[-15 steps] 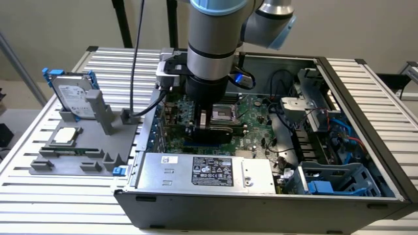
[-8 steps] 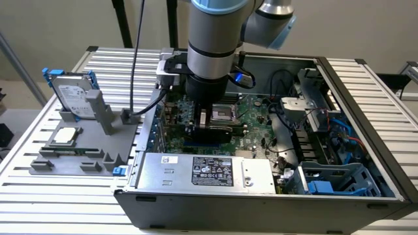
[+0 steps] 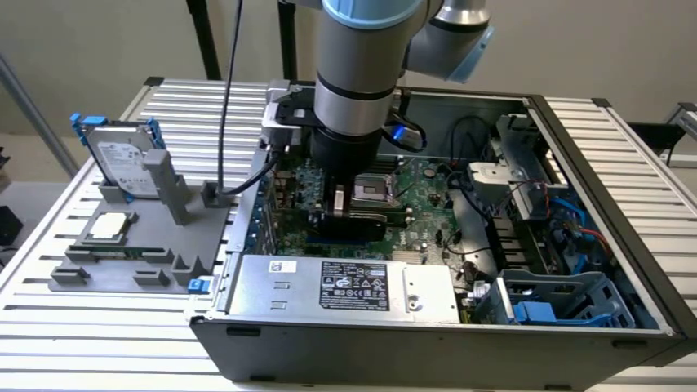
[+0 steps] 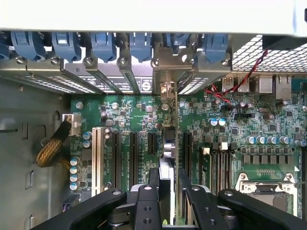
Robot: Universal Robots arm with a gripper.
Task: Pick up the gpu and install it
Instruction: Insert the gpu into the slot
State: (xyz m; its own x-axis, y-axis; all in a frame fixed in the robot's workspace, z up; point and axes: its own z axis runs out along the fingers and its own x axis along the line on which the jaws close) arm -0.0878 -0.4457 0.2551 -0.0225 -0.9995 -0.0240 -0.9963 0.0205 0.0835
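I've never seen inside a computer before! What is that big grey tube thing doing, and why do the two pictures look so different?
The big grey tube is a robot arm. One picture is taken from off the arm and looks at the whole bench; the other comes from a camera on the arm's wrist, looking down past its gripper. The arm reaches into an open computer case. Its black fingers are closed on the gpu, a thin card seen edge-on, held upright over the green motherboard and its long black slots. On the exterior view's left, a grey holder on the table carries a silver hard drive with blue rails and a small square CPU chip.
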